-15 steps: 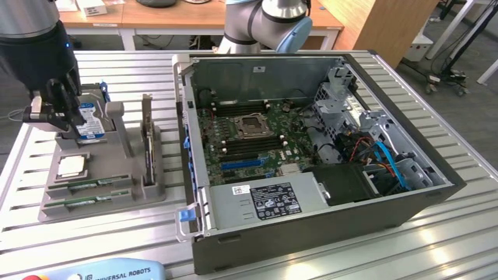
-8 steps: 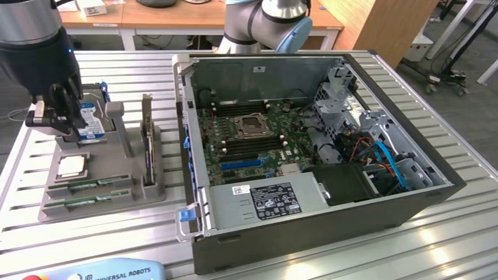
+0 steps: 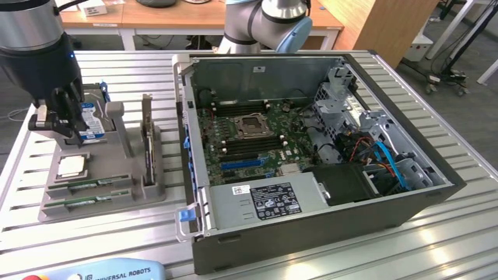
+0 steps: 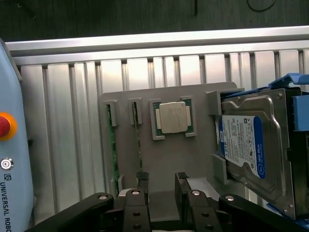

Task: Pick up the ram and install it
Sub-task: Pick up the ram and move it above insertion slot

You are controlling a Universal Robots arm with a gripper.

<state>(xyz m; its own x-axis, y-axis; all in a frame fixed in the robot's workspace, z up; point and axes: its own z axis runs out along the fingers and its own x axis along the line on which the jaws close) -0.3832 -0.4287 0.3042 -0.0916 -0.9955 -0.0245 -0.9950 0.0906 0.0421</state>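
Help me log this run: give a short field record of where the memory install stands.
pincer: open, empty, over the holder's edge by one stick's end
memory sticks: two, both in the holder's slots, neither picked up
holder: grey, on the slatted table
processor: flat in the holder, beside the sticks
hard drive: standing in the holder
computer case: open, board exposed

arm: pointing straight down | pincer: jaws spread apart, nothing between them
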